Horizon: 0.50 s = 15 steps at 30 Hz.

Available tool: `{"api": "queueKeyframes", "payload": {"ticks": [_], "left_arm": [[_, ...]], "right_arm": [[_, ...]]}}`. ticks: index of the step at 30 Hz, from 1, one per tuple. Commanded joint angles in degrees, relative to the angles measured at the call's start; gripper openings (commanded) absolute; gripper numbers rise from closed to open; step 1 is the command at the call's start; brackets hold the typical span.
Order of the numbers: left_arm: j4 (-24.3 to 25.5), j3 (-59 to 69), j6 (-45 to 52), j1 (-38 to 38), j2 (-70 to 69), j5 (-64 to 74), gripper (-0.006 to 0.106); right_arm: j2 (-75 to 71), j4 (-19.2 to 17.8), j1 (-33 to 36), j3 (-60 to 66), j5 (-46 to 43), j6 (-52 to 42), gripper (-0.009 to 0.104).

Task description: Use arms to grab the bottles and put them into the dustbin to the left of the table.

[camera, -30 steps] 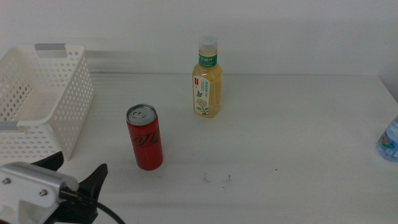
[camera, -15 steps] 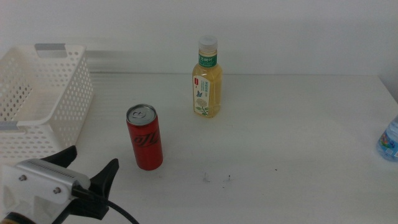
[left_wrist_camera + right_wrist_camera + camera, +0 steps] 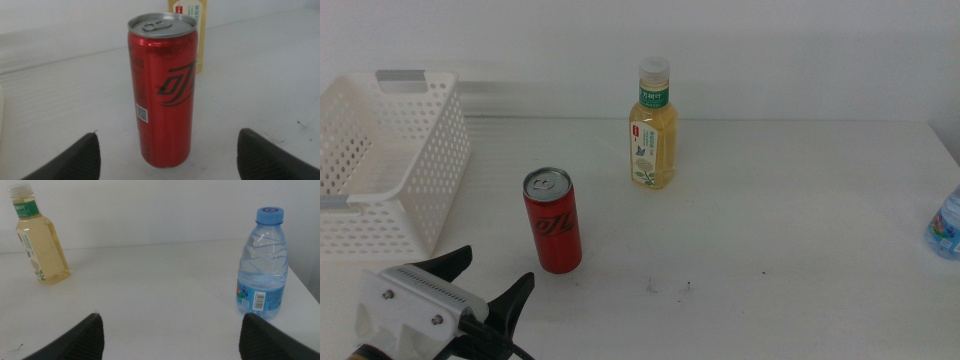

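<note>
The left tool (image 3: 490, 280), jaws spread wide, sits just short of the upright slim red aluminium can (image 3: 553, 221); beyond it, the white perforated plastic dustbin (image 3: 390, 170) shows nothing inside.

water bottle (image 3: 944, 226): cut by right edge | dustbin (image 3: 390, 170): cut by left edge

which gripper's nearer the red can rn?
Left. The left gripper sits open just short of the red can, lined up on it. The right gripper is out of the middle view, facing the bare table between the two bottles.
</note>
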Motion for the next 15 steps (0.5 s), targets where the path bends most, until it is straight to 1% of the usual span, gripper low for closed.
{"api": "queueKeyframes", "payload": {"ticks": [1,8,11,15], "left_arm": [[0.2,0.2,-0.4,-0.4,0.2,-1.2,0.094],[1.0,0.2,-0.9,-0.4,0.2,-1.2,0.094],[1.4,0.2,-3.7,-0.4,0.2,-1.2,0.094],[1.3,0.2,-3.7,-0.4,0.2,-1.2,0.094]], "right_arm": [[-0.2,-0.6,0.0,0.2,-0.5,-0.2,0.087],[-0.2,-0.6,0.0,0.2,-0.5,-0.2,0.087],[-0.2,-0.6,0.0,0.2,-0.5,-0.2,0.087],[-0.2,-0.6,0.0,0.2,-0.5,-0.2,0.087]]}}
